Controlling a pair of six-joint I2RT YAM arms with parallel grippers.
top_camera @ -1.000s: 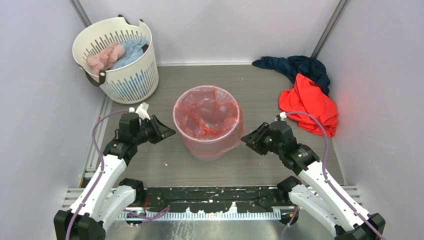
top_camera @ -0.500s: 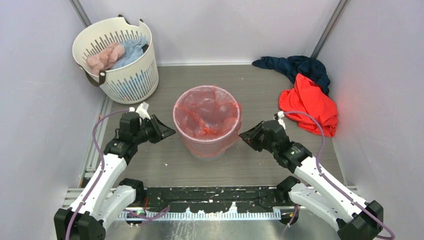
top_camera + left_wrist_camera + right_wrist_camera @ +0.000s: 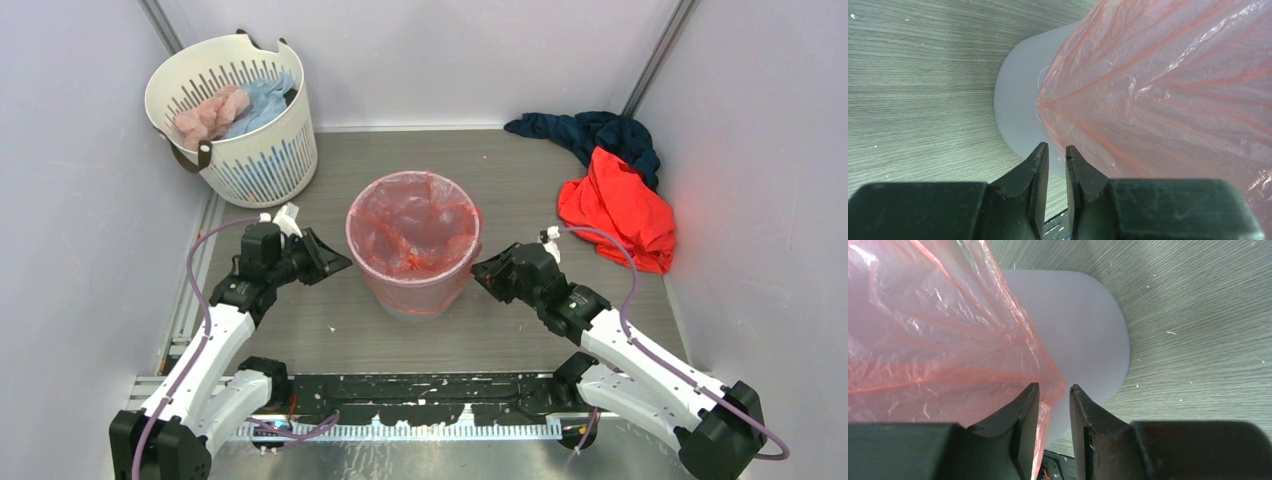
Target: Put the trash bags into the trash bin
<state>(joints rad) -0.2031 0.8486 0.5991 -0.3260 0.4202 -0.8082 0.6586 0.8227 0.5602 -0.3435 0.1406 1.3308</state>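
Note:
The light grey trash bin (image 3: 1018, 105) stands mid-floor, lined with the translucent red-pink trash bag (image 3: 413, 235), whose film folds over the rim and hangs down the outside. My left gripper (image 3: 340, 265) sits just left of the bin. In the left wrist view its jaws (image 3: 1055, 147) stand slightly apart with nothing between them, beside the bag's lower edge (image 3: 1158, 90). My right gripper (image 3: 480, 272) is against the bin's right side. Its jaws (image 3: 1054, 386) are apart, and a loose corner of the bag (image 3: 938, 330) hangs into the gap along the left finger, in front of the bin (image 3: 1083, 330).
A white slotted laundry basket (image 3: 262, 150) with pink and blue cloth stands at the back left. A red-orange garment (image 3: 620, 210) and a dark blue one (image 3: 590, 130) lie at the back right. Walls close in on both sides.
My right arm has reached left, bringing its gripper up to the bin's side and the bag's hanging edge. The left arm has stayed put.

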